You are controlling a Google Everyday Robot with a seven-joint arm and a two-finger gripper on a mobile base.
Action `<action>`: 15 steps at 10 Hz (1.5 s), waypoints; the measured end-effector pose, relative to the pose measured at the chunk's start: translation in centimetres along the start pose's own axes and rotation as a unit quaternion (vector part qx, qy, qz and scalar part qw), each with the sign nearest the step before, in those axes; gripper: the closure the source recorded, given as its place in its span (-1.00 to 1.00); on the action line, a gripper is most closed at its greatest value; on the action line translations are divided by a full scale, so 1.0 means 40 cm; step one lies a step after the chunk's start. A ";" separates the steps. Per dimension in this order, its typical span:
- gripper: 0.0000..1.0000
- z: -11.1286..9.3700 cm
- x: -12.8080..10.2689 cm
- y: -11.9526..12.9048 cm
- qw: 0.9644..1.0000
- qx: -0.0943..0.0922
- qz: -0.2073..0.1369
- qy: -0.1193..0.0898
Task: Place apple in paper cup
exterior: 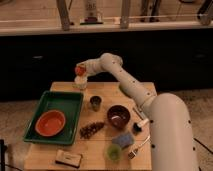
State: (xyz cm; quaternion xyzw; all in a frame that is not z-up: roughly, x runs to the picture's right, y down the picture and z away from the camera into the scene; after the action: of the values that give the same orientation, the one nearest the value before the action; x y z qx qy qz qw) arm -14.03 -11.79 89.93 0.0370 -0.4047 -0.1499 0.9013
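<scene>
The apple (pixel 79 70) is a small orange-red fruit being released by my gripper (pixel 80 71) at the far left of the wooden table (pixel 65 147). It is just above the mouth of the white paper cup (pixel 80 83), which stands upright near the table's back left edge. The gripper is opening around the apple, and the arm reaches in from the right across the table's back.
A green tray (pixel 60 102) holds a large orange bowl (pixel 49 123) at the left. A dark metallic cup (pixel 95 103), a dark brown bowl (pixel 119 116), a dark cluster (pixel 91 129), a translucent green cup (pixel 114 152), a blue sponge (pixel 123 139) and a small box (pixel 68 158) stand on the table.
</scene>
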 end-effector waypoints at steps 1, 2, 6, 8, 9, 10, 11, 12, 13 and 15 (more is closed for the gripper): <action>-0.60 -0.001 0.000 -0.002 1.000 -0.001 -0.001 0.000; -0.60 -0.006 0.002 -0.004 1.000 -0.001 -0.001 0.001; -0.60 -0.023 0.004 -0.003 1.000 -0.001 -0.003 0.004; -0.60 -0.030 0.000 0.003 1.000 0.000 -0.003 0.004; -0.60 -0.036 -0.004 0.009 1.000 0.002 -0.002 0.003; -0.60 -0.038 -0.006 0.012 1.000 0.002 -0.001 0.002; -0.60 -0.040 -0.009 0.014 1.000 0.002 -0.001 0.002; -0.60 -0.042 -0.010 0.014 1.000 0.001 -0.001 0.001; -0.60 -0.043 -0.012 0.013 1.000 0.000 -0.002 0.000; -0.60 -0.045 -0.016 0.012 1.000 -0.002 -0.004 -0.001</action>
State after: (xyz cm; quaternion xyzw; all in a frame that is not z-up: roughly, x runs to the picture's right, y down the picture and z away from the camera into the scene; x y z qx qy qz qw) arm -12.99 -11.23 88.36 0.0365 -0.4050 -0.1549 0.9004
